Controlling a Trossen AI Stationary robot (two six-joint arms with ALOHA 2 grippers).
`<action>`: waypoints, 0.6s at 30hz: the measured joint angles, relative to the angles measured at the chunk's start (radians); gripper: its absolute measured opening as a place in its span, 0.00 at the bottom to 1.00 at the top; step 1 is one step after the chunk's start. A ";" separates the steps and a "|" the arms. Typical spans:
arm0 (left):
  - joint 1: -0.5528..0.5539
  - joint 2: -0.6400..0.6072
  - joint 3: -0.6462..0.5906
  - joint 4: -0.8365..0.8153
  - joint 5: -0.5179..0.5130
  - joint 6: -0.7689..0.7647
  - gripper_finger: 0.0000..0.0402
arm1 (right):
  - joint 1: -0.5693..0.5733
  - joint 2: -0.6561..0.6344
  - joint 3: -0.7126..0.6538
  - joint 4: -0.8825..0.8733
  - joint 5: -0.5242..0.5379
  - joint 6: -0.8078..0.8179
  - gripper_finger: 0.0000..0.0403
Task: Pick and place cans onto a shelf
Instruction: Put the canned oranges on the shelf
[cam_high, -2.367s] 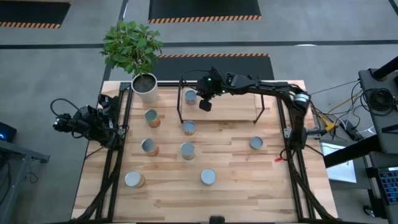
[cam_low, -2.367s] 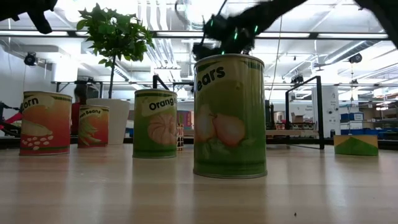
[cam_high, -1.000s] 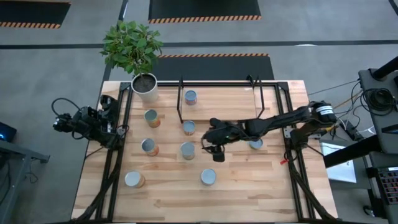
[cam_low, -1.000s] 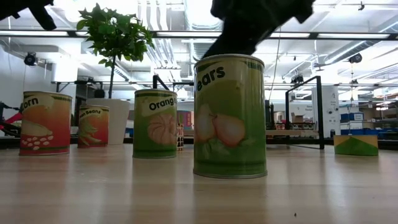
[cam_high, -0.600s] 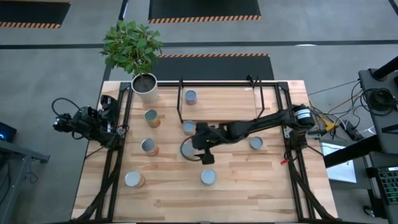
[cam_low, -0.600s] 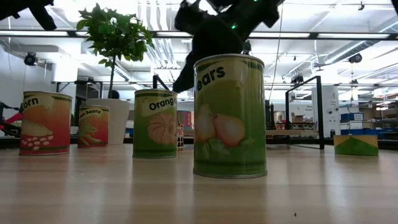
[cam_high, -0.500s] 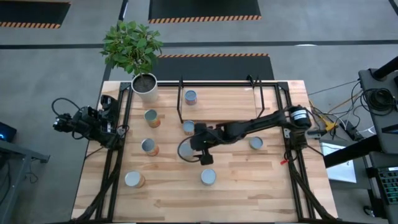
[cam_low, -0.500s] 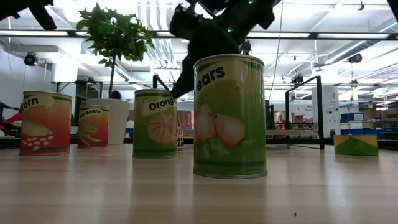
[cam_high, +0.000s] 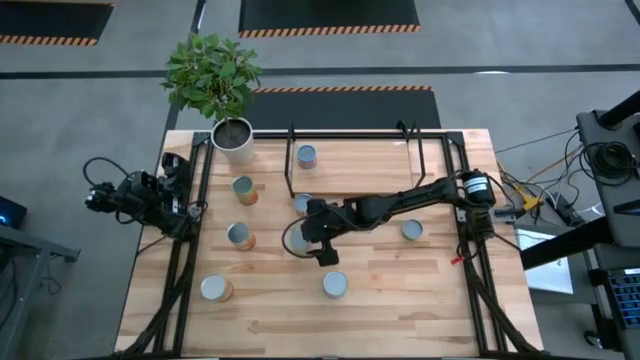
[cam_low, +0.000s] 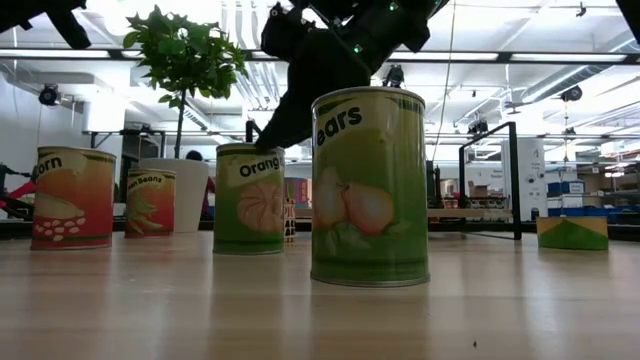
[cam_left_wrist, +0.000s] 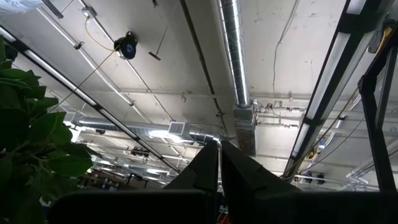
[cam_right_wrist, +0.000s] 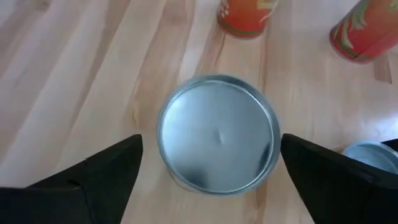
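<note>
Several cans with silvery tops stand upright on the wooden table. One can (cam_high: 306, 156) stands on the black-rod shelf (cam_high: 420, 160) at the back. My right gripper (cam_high: 299, 243) is open and points down over a middle can (cam_right_wrist: 217, 134), the green "Orange" can (cam_low: 250, 198). One finger stands on each side of its top; in the low view the gripper (cam_low: 285, 120) hangs just above the can's rim. My left gripper (cam_left_wrist: 219, 168) is shut and empty, parked at the table's left edge (cam_high: 135, 195), pointing up.
Other cans stand close by: one behind (cam_high: 302, 204), one to the left (cam_high: 239, 236), one near the front (cam_high: 335, 285), one front left (cam_high: 215, 289), one right (cam_high: 412, 230), one back left (cam_high: 244, 189). A white pot with a plant (cam_high: 233, 138) stands at the back left corner.
My right gripper has gone toward the table's front edge, from behind the middle can to above it, and has come down toward its top. The cans have kept their places.
</note>
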 joint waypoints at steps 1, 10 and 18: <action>0.000 0.000 0.000 0.000 0.000 0.000 0.00 | -0.001 0.008 0.000 -0.002 0.000 0.003 0.91; 0.000 0.000 0.000 0.001 0.000 0.000 0.00 | -0.002 0.057 -0.001 0.048 -0.021 -0.012 0.90; 0.000 0.000 0.000 0.001 0.000 0.000 0.00 | 0.000 0.057 -0.001 0.076 -0.025 0.011 0.77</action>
